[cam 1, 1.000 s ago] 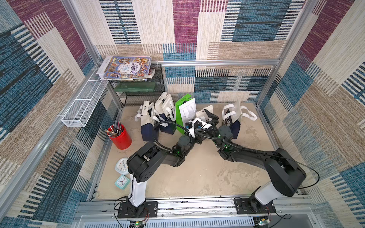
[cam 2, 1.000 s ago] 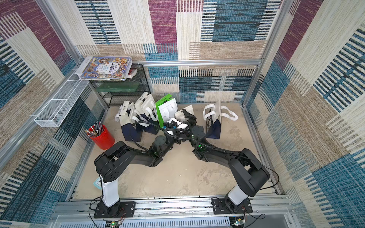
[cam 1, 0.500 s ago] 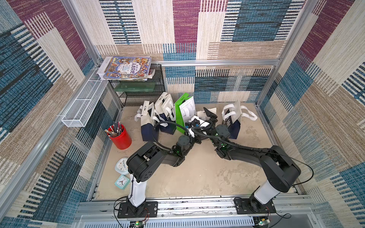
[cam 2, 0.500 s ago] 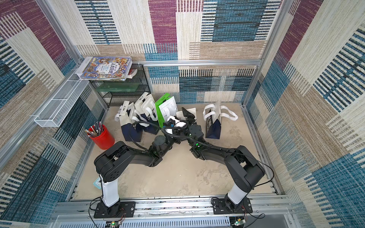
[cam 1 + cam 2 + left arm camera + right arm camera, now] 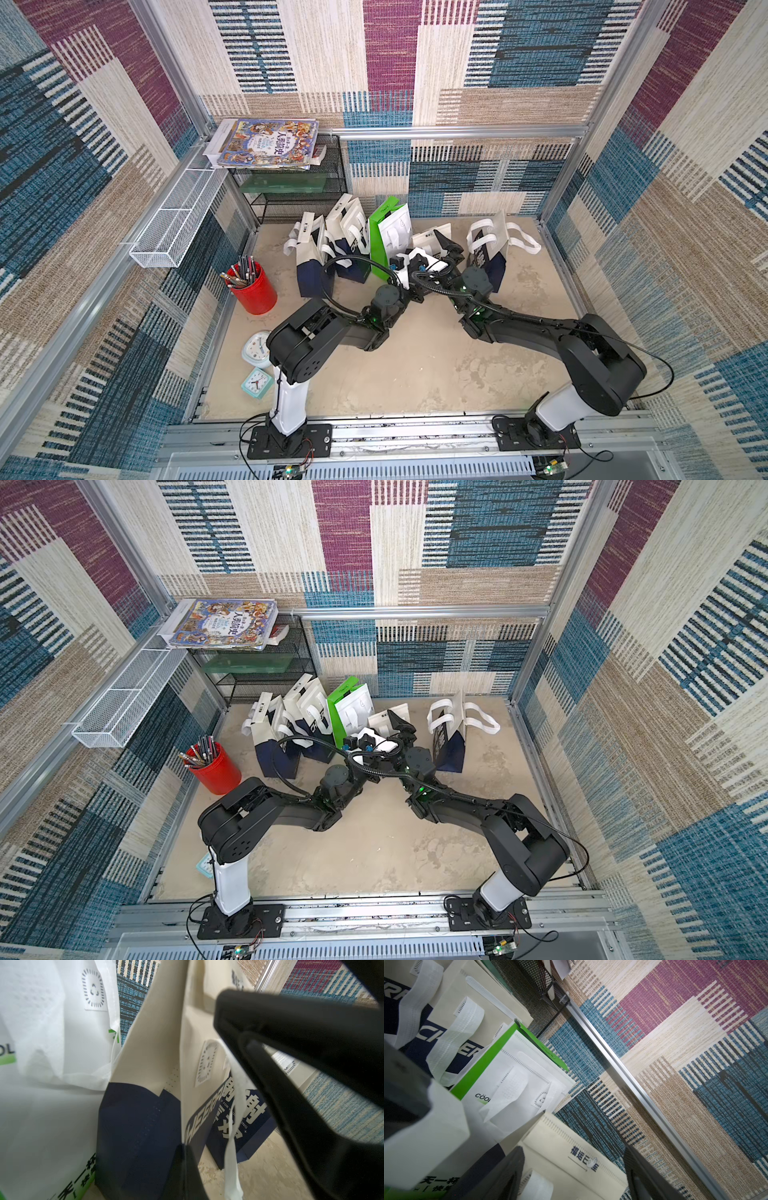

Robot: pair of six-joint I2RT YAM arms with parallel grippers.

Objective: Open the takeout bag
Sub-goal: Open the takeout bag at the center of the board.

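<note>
Top views: I'm seeing the takeout bag [image 5: 432, 240], cream over navy, standing mid-table toward the back wall. It's btwn the green bag [image 5: 379, 239] and another cream/navy bag [image 5: 486, 249] on its R. Both arms are reaching in toward it. L gripper [image 5: 428, 262] is sitting low at the bag's front. R gripper [image 5: 448, 244] is hovering at its top edge w/ jaws spread wide, nothing in them. More bags [image 5: 311, 249] are standing in a row L of the green one. Red pen cup [image 5: 251, 291] is standing well apart by the L wall.

L wrist: L gripper [image 5: 185, 1169] is clenched, pinching the lower front edge of the takeout bag [image 5: 149, 1043]. The green bag's white face is sitting just beside it. R gripper is showing as a black shape across the frame, fingers parted, next to a loose white handle strap [image 5: 236, 1105].

R wrist: I'm looking btwn the R fingers [image 5: 508, 1169], wide apart, w/ the bag's cream top panel showing btwn them. Can't tell if either finger is touching it. Green bag is standing just beyond.
</note>
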